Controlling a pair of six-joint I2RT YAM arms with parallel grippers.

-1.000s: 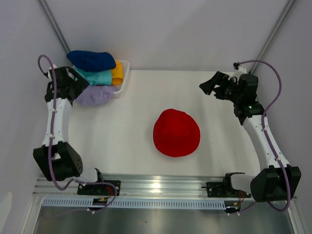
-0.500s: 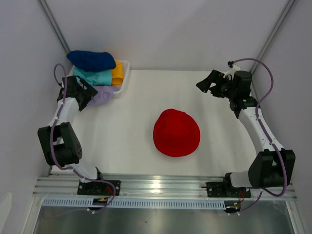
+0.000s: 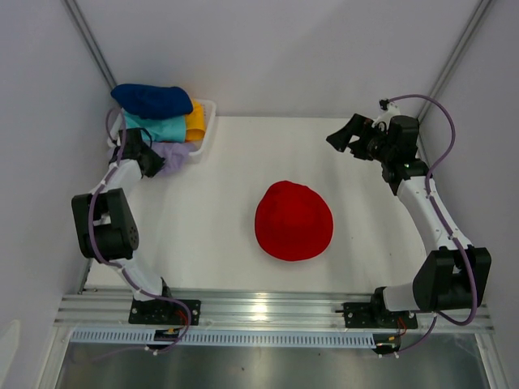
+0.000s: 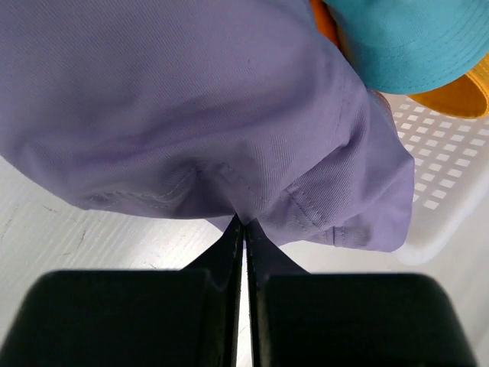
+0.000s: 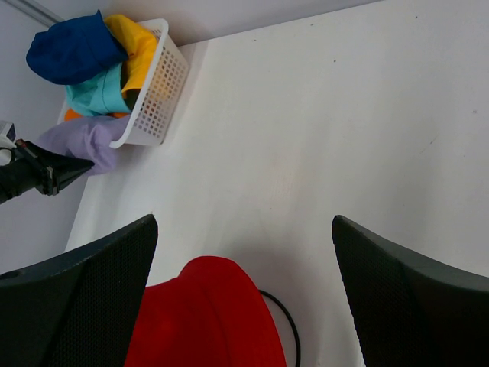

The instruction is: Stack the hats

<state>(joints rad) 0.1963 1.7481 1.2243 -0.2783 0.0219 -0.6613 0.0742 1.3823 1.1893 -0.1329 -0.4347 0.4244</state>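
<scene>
Lilac hat (image 4: 191, 115): brim pinched between closed left fingers (image 4: 220, 258) | right fingers (image 5: 76, 306): spread wide, gripping nothing

White perforated plastic basket (image 3: 210, 121) at table's (image 3: 203, 231) far-left corner. Thin black wire curve (image 5: 295, 336) mid-tabletop. Alu rail (image 3: 268, 306) along near edge.

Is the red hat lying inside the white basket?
No, the red hat lies on the open table, well apart from the basket.
</scene>
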